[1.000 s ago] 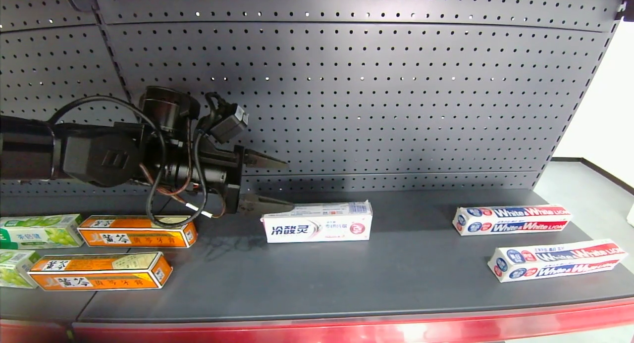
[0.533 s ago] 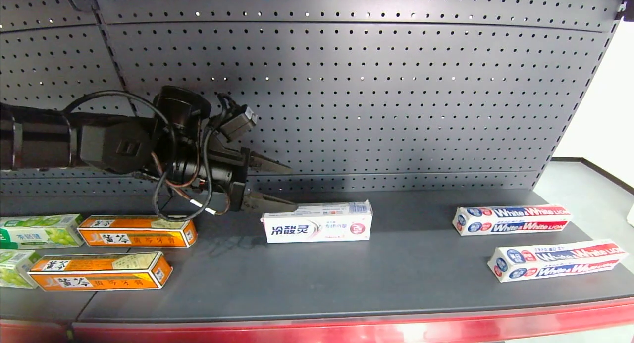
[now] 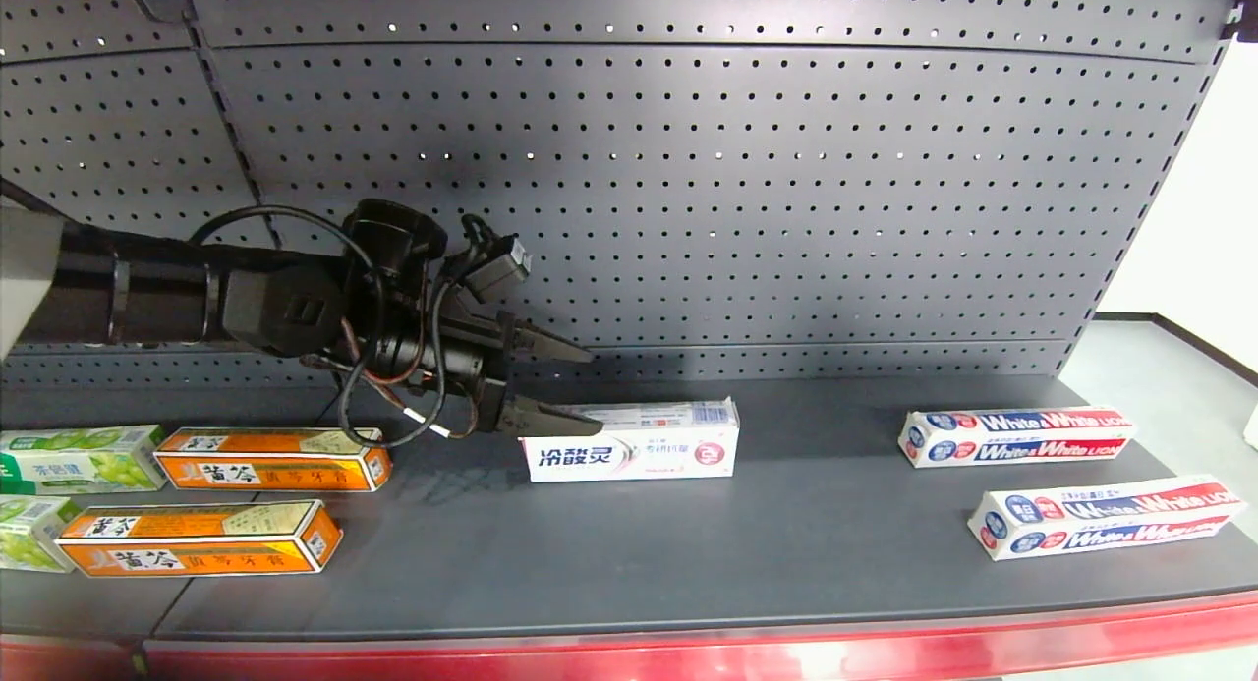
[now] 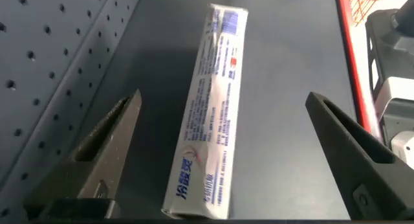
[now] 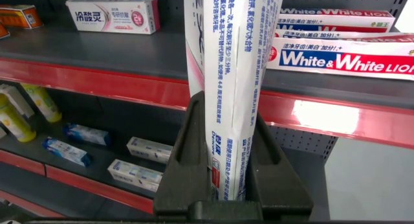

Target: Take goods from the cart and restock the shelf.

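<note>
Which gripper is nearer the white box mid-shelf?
Left. The left gripper is open at the end of the white box, a finger either side. The right gripper, shut on a held box, sits out before the shelf.

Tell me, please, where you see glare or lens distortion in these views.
Head view: the red shelf edge carries a pale glossy streak, and the pegboard seams bow into curves. Right wrist view: that edge shows a pink sheen. Left wrist view: the shelf top looks matte, without glare.
</note>
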`<state>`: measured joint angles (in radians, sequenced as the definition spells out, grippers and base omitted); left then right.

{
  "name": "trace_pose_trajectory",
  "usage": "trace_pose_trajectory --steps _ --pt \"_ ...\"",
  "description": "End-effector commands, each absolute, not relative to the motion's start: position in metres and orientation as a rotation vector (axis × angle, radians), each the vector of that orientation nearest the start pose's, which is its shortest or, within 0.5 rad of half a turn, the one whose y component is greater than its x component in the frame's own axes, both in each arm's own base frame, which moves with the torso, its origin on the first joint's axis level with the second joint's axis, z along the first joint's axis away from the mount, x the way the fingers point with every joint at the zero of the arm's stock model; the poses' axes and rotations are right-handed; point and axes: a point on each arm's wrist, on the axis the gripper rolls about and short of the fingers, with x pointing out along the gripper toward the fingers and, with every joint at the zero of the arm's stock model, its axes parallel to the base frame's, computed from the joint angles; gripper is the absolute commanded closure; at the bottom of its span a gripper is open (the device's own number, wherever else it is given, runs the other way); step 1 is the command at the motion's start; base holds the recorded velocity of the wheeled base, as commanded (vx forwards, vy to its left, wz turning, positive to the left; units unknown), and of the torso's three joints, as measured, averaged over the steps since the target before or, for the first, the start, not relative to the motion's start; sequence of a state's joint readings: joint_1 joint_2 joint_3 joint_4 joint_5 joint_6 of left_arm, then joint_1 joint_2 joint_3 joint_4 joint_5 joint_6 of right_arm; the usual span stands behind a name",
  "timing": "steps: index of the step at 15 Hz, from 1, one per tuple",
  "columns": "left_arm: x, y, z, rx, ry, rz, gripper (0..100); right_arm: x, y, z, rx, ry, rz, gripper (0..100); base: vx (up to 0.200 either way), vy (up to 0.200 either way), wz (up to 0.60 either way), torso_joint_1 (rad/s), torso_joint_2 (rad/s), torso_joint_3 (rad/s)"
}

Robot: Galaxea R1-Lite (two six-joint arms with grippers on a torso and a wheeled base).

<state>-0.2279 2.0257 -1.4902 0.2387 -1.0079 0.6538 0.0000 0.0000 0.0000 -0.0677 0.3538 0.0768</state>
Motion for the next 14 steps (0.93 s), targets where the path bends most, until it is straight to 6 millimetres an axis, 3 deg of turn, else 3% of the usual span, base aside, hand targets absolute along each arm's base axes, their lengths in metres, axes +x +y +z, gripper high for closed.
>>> trace_pose_trajectory --steps 1,5,14 --pt "0.379 -0.108 0.171 0.231 0.357 -1.356 0 -0.024 0.008 0.082 0.064 -0.053 0.357 100 0.000 0.000 0.00 0.000 0.00 0.000" --pt "0.384 -0.109 0.157 0.244 0.370 -1.369 0 -0.024 0.008 0.082 0.064 -0.053 0.357 100 0.000 0.000 0.00 0.000 0.00 0.000" --pt "0.383 -0.110 0.156 0.306 0.328 -1.382 0 -0.024 0.008 0.082 0.064 -0.053 0.357 100 0.000 0.000 0.00 0.000 0.00 0.000"
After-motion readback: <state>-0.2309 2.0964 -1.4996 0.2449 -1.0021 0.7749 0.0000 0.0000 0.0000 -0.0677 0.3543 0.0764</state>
